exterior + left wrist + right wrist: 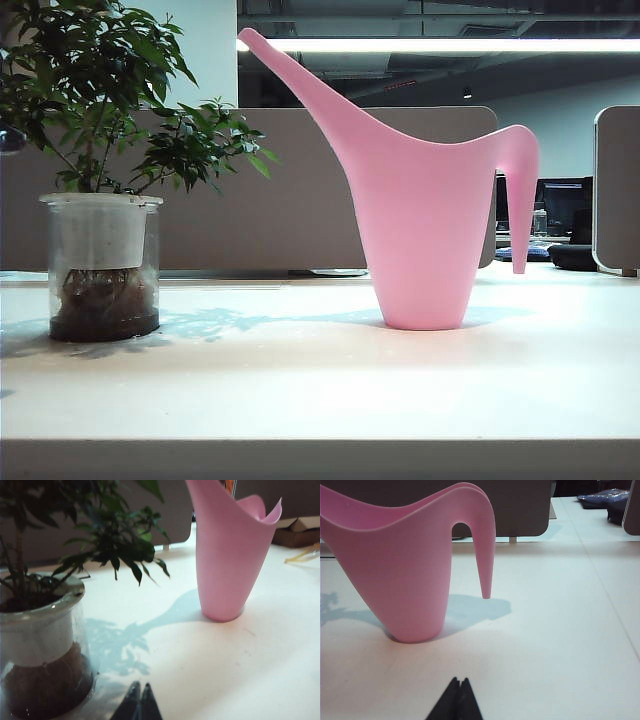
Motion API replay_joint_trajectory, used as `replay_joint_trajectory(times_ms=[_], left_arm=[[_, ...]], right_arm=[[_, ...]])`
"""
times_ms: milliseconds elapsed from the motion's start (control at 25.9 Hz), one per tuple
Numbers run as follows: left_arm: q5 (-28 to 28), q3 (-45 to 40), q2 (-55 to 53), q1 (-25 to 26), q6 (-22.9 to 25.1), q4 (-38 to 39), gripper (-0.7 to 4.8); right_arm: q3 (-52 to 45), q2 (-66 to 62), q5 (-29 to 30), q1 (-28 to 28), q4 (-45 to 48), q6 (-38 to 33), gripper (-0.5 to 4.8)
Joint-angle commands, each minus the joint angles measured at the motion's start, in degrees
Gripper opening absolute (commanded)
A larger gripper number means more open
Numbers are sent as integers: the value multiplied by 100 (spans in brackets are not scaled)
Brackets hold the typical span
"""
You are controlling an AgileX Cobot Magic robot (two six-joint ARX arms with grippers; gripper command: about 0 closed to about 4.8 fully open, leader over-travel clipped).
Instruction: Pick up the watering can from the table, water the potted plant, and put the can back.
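Right gripper (459, 696) is pinched fully shut, nothing between the tips, hanging low over the bare table (560, 645). Straight out ahead of it, a bit off to one side, stands the watering can (405, 565), upright on its base, handle tip dangling closest to this gripper with open tabletop in between. Left gripper (138, 700) looks just as closed and empty, fingertips pressed together, and it has the potted plant (45, 645) just beside it, with the can farther off past the plant's shadow. The can's long line runs spout-to-handle across the table, spout aimed up toward the plant (100, 200), handle on the far end from it. So I'd say the right arm is the obvious pick for the grab, since the handle faces its side. Both wrists seem pitched roughly level, looking across the surface rather than down. Only a small bit of the left arm shows in the exterior view, at its left edge. Jaws would need to open first, imo.
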State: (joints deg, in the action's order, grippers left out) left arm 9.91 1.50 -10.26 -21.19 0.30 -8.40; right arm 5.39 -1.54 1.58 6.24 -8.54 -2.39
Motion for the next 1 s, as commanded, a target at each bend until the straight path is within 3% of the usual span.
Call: replay_joint_trajectory(times_ms=[39,193,348,657,850,889,1005], left_arm=[[37,-57,337,13,-4,133,-5],[-439,-114,1038,197,170,946,-5],[-444,-116,1010,610,179,876,-6],[271,-116,1010,1947,-68,538,-6],[1189,-114,1010,2704,-229,535,-5],[1436,-114,1010,2817,-260,538,-5],[1423,-114,1010,2817,-258,535,-5]], right_arm=[[-160,2,114,9,254,79,-5],[-531,0,236,9,291,175,-5],[-531,26,267,13,339,286,-5],[-531,59,260,15,564,400,-5],[-531,61,195,7,616,551,-5],[-531,66,114,7,651,551,-5],[-531,66,-422,7,756,551,-5]])
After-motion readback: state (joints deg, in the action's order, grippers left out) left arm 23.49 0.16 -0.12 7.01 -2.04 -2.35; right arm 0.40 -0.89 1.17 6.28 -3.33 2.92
